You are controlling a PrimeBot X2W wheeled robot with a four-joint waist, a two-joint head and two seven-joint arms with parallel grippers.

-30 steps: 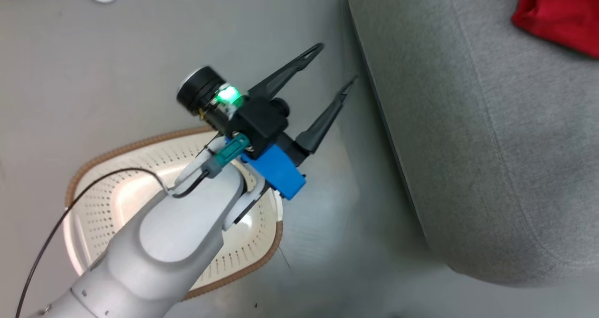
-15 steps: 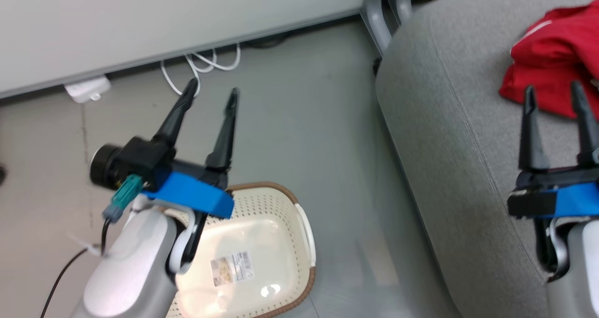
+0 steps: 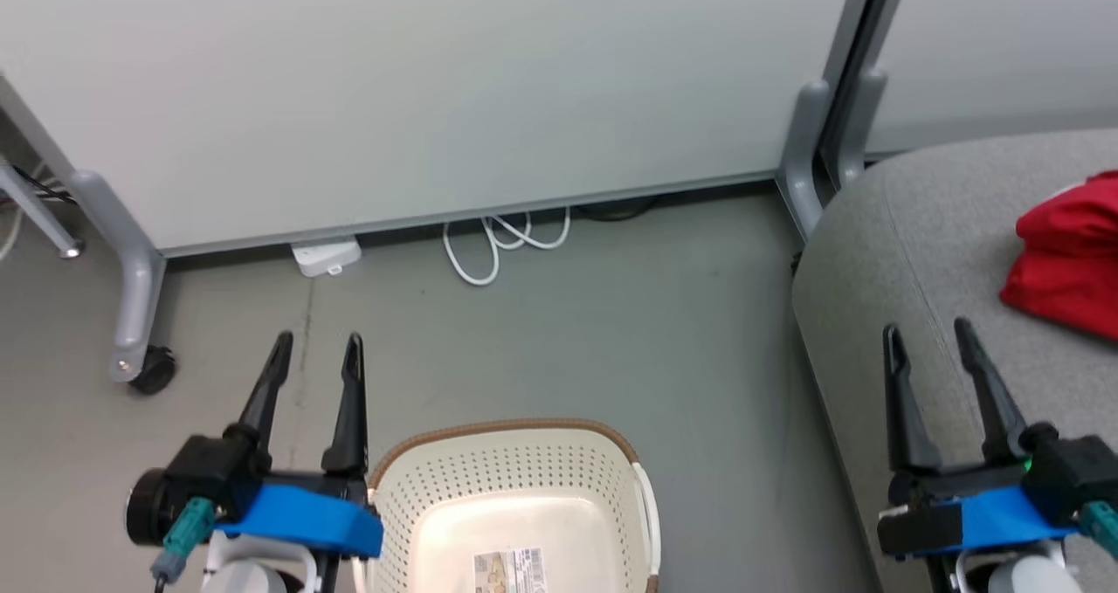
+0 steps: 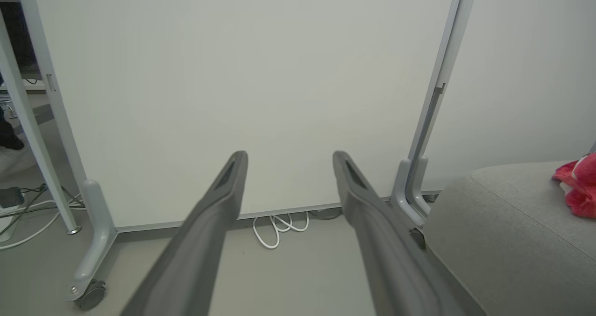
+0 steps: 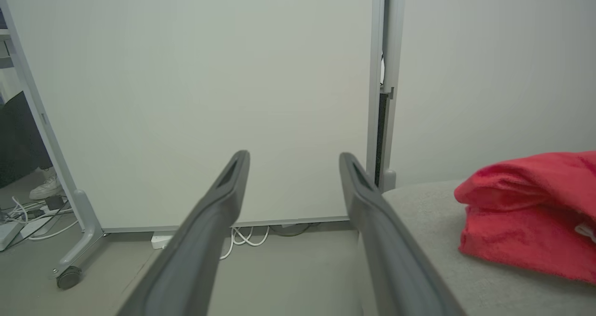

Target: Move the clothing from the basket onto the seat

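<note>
The red clothing point(image 3: 1070, 257) lies bunched on the grey seat point(image 3: 908, 261) at the right; it also shows as red clothing point(image 5: 531, 213) on the seat point(image 5: 433, 241) and as clothing point(image 4: 579, 190) at the right edge, on the seat point(image 4: 507, 232). The cream basket point(image 3: 515, 497) with its brown rim stands on the floor at bottom centre, holding only a label on its bottom. My left gripper point(image 3: 316, 348) hovers open just left of the basket, fingers pointing at the wall. Over the seat's front-left edge my right gripper point(image 3: 926, 335) is open and holds nothing.
White partition panels point(image 3: 437, 86) on grey castor legs point(image 3: 131, 313) close off the back. A coiled white cable point(image 3: 502, 244) and a small white box point(image 3: 325, 257) lie at the panel's foot. Grey floor point(image 3: 611, 331) stretches between basket, wall and seat. A shoe point(image 5: 44, 190) shows far left.
The head camera has tilted up, bringing wall and panels into view. My left gripper swung from pointing toward the seat to pointing forward, left of the basket; the right gripper came into view.
</note>
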